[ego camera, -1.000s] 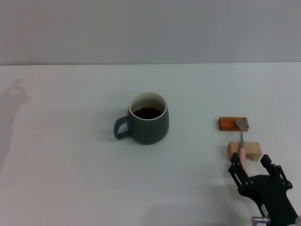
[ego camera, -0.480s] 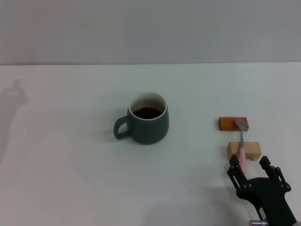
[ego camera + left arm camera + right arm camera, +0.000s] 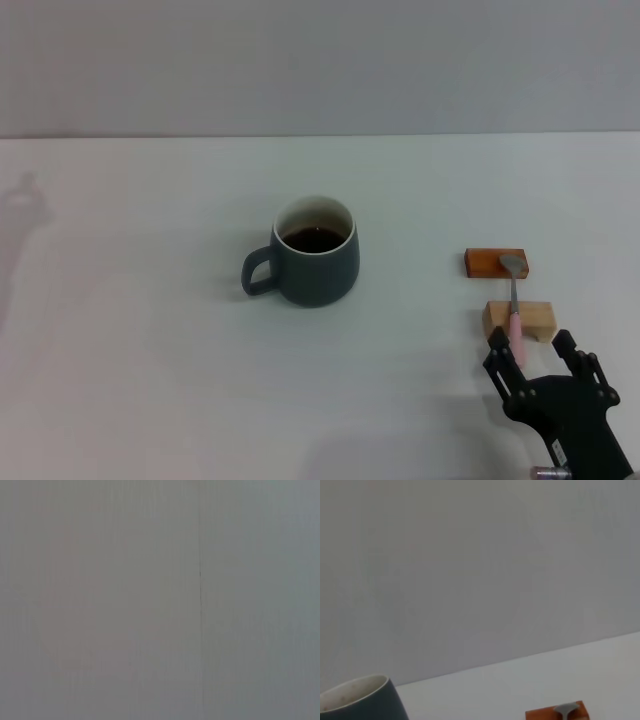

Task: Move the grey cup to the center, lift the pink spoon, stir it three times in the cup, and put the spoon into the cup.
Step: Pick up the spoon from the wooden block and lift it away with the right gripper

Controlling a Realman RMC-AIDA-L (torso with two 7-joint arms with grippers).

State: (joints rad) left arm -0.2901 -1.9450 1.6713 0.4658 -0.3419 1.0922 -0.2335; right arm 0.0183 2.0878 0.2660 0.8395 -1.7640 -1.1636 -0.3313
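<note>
A broad, matte white table (image 3: 150, 380) fills the head view and meets a plain pale grey wall (image 3: 320, 60) along a straight far edge (the left wrist view shows only flat grey). Near the table's middle stands the rounded dark grey ceramic cup (image 3: 317, 250), glossy, white inside, holding dark liquid, its loop handle turned toward the robot's left. At the near right corner the black right gripper (image 3: 535, 352) hovers low with its fingers spread apart, gripping nothing, one fingertip (image 3: 497, 340) just beside the end of the spoon's handle. Well to the cup's right lie two small rectangular wooden blocks: a pale one (image 3: 519, 318) nearer, a reddish-brown one (image 3: 495, 262) farther. The slim pink-handled spoon (image 3: 514, 300) bridges them, silver bowl on the far block, handle across the near one.
</note>
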